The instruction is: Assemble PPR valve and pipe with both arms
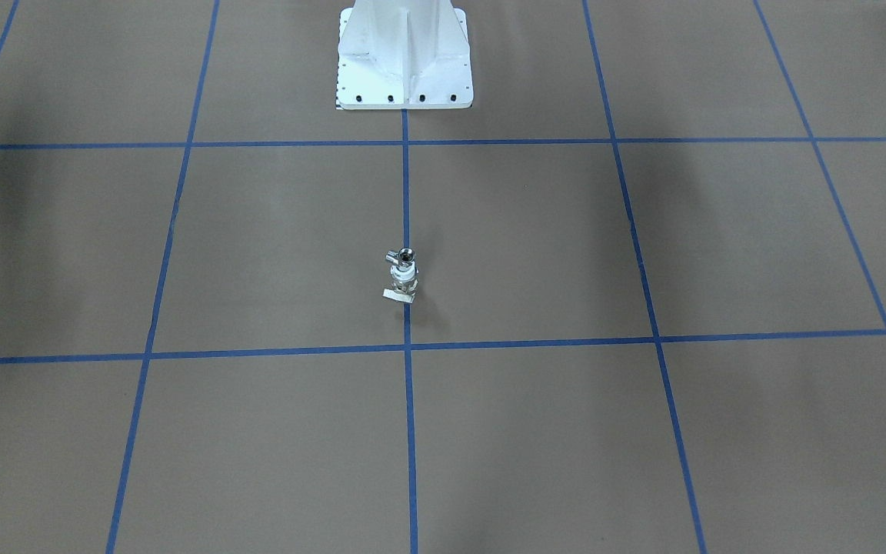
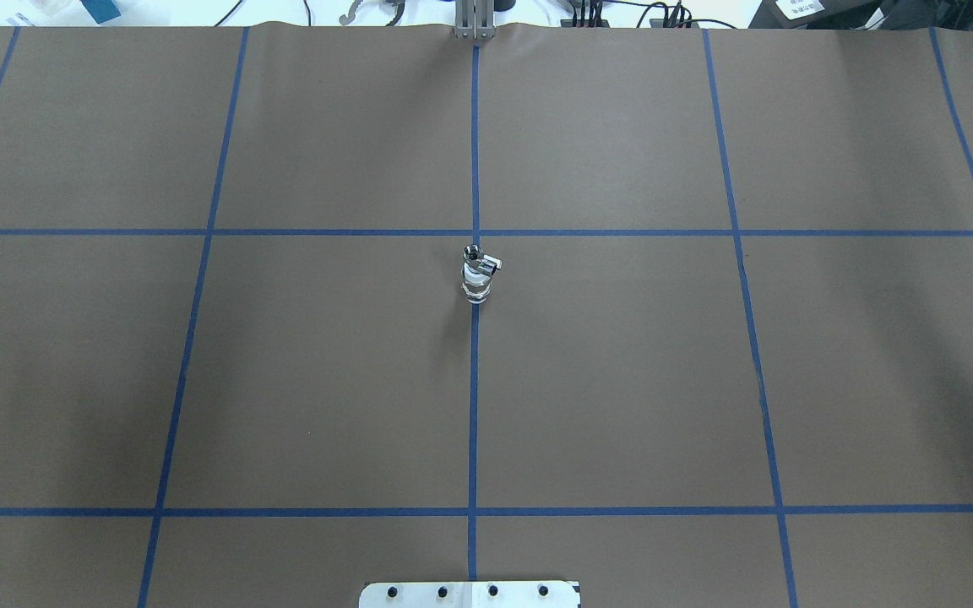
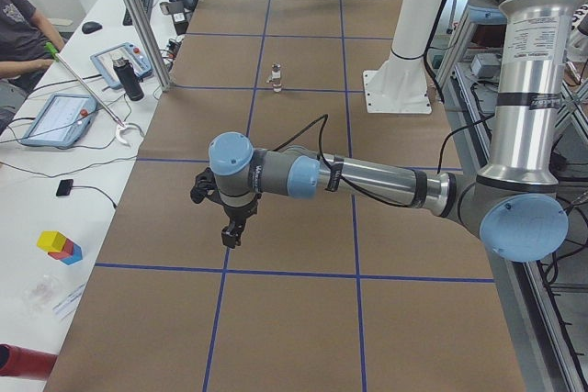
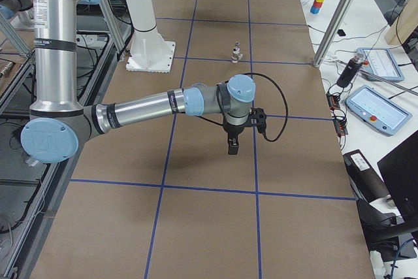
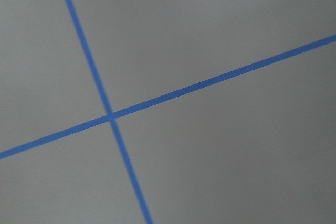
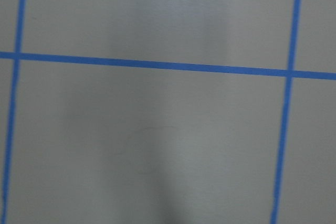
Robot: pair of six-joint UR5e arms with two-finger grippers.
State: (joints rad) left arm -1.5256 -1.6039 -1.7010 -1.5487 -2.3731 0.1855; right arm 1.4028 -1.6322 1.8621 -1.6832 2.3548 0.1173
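- The PPR valve (image 1: pixel 404 272) is seen standing upright on its flat white base near the middle of the table (image 2: pixel 622 380), on the blue tape line (image 2: pixel 475 169) that runs out from the robot's pedestal (image 1: pixel 404 54).
- The pipe (image 1: pixel 405 255) is seen on top of the valve's white collar, touching it, with its side nub pointing out to one side. The two are read as one stacked piece.
- At this small size it cannot be told for certain whether the pipe is pushed fully home or only resting in the collar.
- The left gripper (image 3: pixel 230 236) is seen only from the side, hanging above bare paper, well apart from the stack. Whether its jaws are open or closed cannot be told.
- The right gripper (image 4: pixel 232 149) is likewise shown only from the side, pointed down over bare paper and well apart from the parts. The state of its jaws cannot be told either.
- Nothing is seen held by either arm, and only paper and tape are shown by the wrist cameras.
- The joining step is judged to be done, so the task is taken to be at or near its end.
- Little is called for next beyond a check of the seating. If a press were needed, the valve would have to be steadied by one arm.
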